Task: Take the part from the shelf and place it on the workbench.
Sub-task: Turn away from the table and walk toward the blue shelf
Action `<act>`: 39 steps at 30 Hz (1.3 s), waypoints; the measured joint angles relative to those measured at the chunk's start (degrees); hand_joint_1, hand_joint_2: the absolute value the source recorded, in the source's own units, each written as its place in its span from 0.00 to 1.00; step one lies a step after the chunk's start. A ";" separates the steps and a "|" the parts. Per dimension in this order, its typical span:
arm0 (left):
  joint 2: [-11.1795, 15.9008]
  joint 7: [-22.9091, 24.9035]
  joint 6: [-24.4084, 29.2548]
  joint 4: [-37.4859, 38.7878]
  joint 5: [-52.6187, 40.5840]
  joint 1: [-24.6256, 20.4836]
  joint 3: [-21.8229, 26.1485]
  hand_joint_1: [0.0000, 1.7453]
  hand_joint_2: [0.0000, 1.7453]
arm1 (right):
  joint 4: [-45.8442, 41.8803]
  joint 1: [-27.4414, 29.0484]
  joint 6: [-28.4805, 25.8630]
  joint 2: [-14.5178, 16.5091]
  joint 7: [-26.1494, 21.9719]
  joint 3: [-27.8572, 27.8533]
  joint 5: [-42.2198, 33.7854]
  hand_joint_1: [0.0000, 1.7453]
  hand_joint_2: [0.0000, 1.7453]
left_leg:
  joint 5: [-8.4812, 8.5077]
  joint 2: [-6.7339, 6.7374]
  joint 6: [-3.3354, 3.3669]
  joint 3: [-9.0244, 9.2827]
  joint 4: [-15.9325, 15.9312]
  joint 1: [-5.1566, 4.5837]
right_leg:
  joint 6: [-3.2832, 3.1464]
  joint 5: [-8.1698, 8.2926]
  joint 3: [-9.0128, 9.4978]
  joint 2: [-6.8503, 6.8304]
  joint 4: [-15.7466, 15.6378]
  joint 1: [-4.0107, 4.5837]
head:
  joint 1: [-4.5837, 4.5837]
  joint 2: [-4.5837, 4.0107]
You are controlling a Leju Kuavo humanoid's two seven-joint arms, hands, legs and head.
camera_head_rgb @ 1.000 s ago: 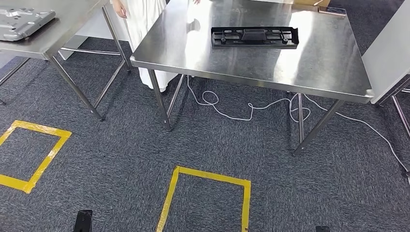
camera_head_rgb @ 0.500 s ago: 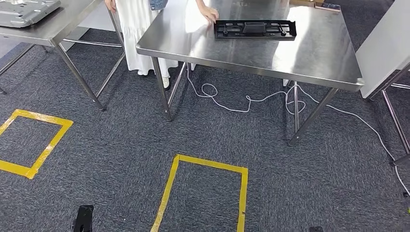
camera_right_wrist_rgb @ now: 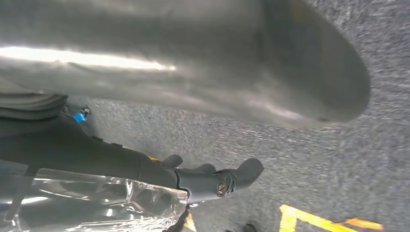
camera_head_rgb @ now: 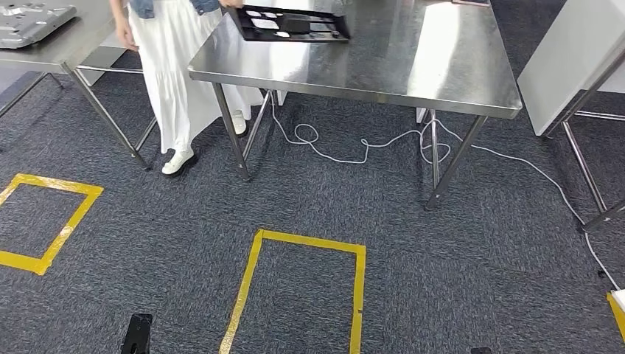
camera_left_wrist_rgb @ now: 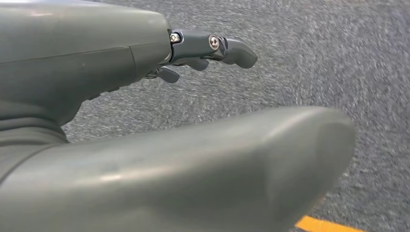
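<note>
A black, flat rectangular plastic part is at the far left corner of the steel workbench, tilted, with a person's hand at its end. It looks raised off the tabletop. My left hand hangs over the grey carpet with its fingers stretched out and nothing in them. My right hand also hangs above the carpet, fingers apart, holding nothing.
A person in a white skirt stands at the workbench's left corner. A second steel table at the left carries a grey metal plate. Yellow tape squares mark the carpet. A white cable lies under the workbench. A white panel stands at the right.
The camera has shifted, so the whole scene slid. The person reached the black part, took hold of it and moved it to the workbench's far left corner, stepping to that corner.
</note>
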 joint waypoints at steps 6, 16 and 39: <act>0.28 0.19 -0.56 0.05 -0.08 0.30 -0.26 0.00 0.00 | 0.20 -0.33 0.16 0.38 0.04 0.00 0.07 0.00 0.00 | 3.15 -3.15 2.08 5.61 -10.65 -0.53 | 1.61 0.85 -1.63 3.39 0.15 -0.71 | -0.01 0.00; -0.40 -0.01 -2.36 0.10 -0.51 0.10 -0.29 0.00 0.00 | 0.24 -0.02 0.17 -0.19 0.32 -0.02 0.08 0.00 0.00 | 3.32 4.71 1.63 6.44 -13.08 -0.47 | 4.58 -0.60 -5.84 -4.11 6.58 -1.39 | 0.75 0.00; -1.19 0.58 -1.71 0.00 -2.45 -0.03 -2.10 0.00 0.00 | 0.39 0.07 1.73 0.60 1.44 -0.78 -2.82 0.00 0.00 | 1.40 -1.50 1.91 7.68 -12.09 -0.41 | 3.07 3.74 -9.14 2.42 3.99 -0.16 | 0.43 0.01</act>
